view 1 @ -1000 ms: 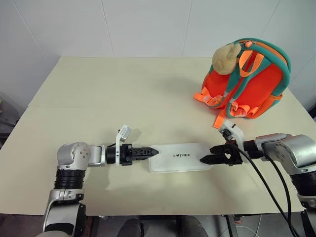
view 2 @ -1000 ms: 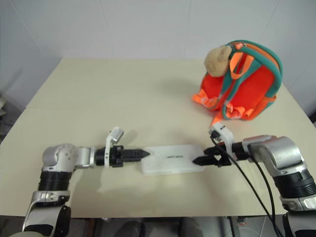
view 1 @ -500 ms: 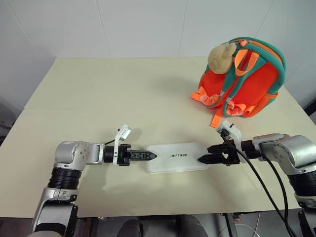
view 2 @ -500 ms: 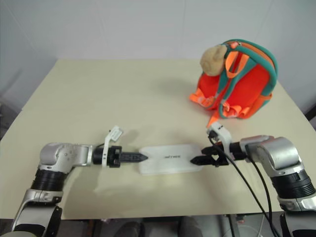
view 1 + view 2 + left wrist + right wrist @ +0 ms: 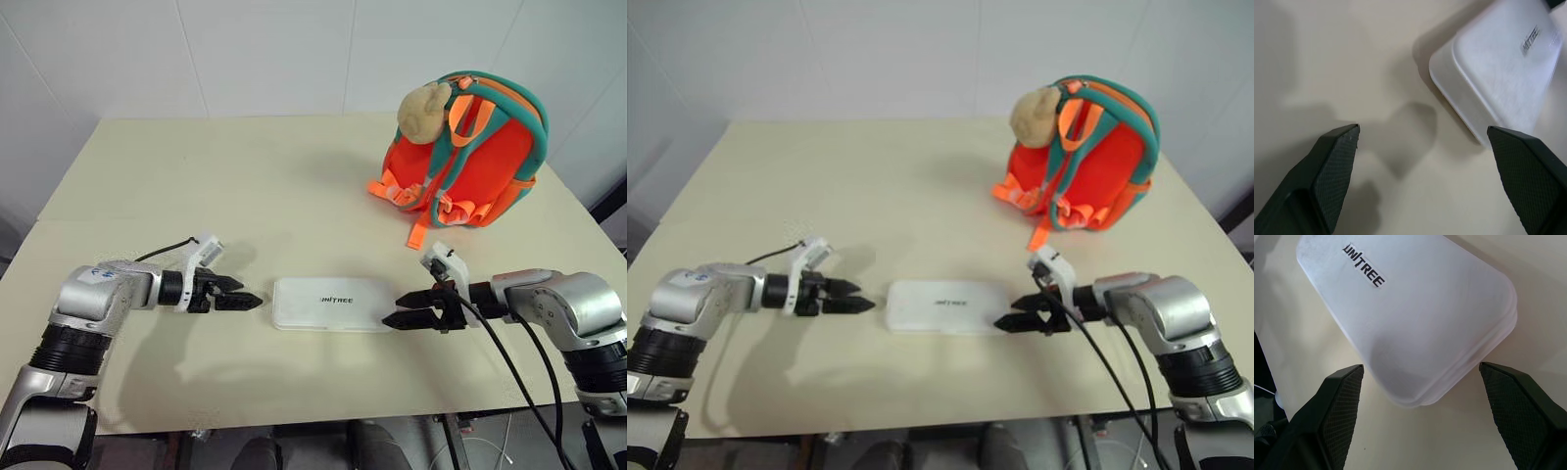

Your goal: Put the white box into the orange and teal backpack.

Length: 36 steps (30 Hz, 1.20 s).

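The white box (image 5: 331, 304) lies flat near the table's front edge, its dark lettering facing up. My left gripper (image 5: 247, 295) is open and level with the box's left end, a short gap away; in the left wrist view the box (image 5: 1498, 63) sits ahead of the spread fingers (image 5: 1327, 171). My right gripper (image 5: 396, 309) is open at the box's right end, and the right wrist view shows that end of the box (image 5: 1420, 318) between its fingertips (image 5: 1347, 396). The orange and teal backpack (image 5: 480, 157) stands upright at the back right with a tan plush toy (image 5: 421, 108) on top.
The cream table (image 5: 245, 186) has bare surface across its left and middle. Orange straps (image 5: 416, 230) trail from the backpack toward my right arm. A black cable (image 5: 509, 372) hangs from the right wrist over the front edge. A white wall stands behind the table.
My left gripper has pulled back leftward from the box's left end and rolled, leaving a gap. The right gripper and the box have stayed put. The camera has shifted.
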Available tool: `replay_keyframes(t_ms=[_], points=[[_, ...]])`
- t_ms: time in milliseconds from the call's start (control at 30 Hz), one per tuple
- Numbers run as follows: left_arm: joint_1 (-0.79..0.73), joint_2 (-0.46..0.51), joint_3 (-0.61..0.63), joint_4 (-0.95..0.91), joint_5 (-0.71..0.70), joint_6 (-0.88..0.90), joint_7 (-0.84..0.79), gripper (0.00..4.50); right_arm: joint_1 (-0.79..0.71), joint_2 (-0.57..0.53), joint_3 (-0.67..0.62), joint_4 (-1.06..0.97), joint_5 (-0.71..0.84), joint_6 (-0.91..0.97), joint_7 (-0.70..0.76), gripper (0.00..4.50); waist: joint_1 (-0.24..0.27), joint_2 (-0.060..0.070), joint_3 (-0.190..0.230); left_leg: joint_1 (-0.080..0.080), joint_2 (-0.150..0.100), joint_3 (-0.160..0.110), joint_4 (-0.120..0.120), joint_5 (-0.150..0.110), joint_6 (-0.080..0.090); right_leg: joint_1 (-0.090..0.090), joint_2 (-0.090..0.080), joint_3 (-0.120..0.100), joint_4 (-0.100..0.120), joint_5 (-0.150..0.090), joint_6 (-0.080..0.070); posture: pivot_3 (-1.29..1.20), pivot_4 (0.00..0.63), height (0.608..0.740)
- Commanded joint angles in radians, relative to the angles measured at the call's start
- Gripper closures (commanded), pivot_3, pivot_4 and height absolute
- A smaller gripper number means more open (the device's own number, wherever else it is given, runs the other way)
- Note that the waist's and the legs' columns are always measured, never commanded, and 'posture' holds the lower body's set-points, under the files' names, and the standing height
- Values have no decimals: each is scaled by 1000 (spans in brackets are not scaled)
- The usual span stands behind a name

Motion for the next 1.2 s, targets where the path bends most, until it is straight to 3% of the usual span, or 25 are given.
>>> replay_keyframes(t_ms=[33, 133, 367, 467, 800, 1200], points=[[-9, 7, 63, -48, -111, 164, -30, 22, -3, 1, -3, -22, 12, -13, 3, 0, 1, 0, 0, -5, 0, 0, 1, 0, 0, -3, 0, 0, 0, 0, 1, 0, 150, 740], [-9, -51, 109, -56, -177, 267, -8, 22, -11, 0, 1, -15, 9, -16, 7, 0, 2, 0, 0, -13, -1, 1, 2, 0, -1, -11, -1, 0, 1, 1, 1, 0, 150, 740], [9, -172, 163, -64, -219, 395, 75, 22, -20, -9, 3, -16, 10, -14, 13, 0, 5, -1, 0, -13, -1, 4, 2, 0, -1, -12, -2, -1, -1, 1, 2, 0, 150, 740], [20, -179, 152, -79, -221, 419, 91, 22, -21, -12, -1, -19, 11, -9, 12, 0, 4, -1, 0, -13, -1, 4, 2, 0, -1, -12, -1, -1, -1, 1, 2, 0, 150, 740], [13, -69, 105, -32, -192, 377, 70, 22, -2, -17, -13, -28, 16, -9, 6, 0, 3, 0, 0, -12, -1, 4, 2, 1, -1, -12, -2, -1, 0, 1, 2, 0, 150, 740], [13, -226, 118, 13, -207, 419, 129, 22, -11, -7, -13, -29, 26, -3, 1, 0, 12, -1, 0, -12, -1, 4, 3, 1, -2, -11, -2, -1, 1, 1, 2, 0, 150, 740]])
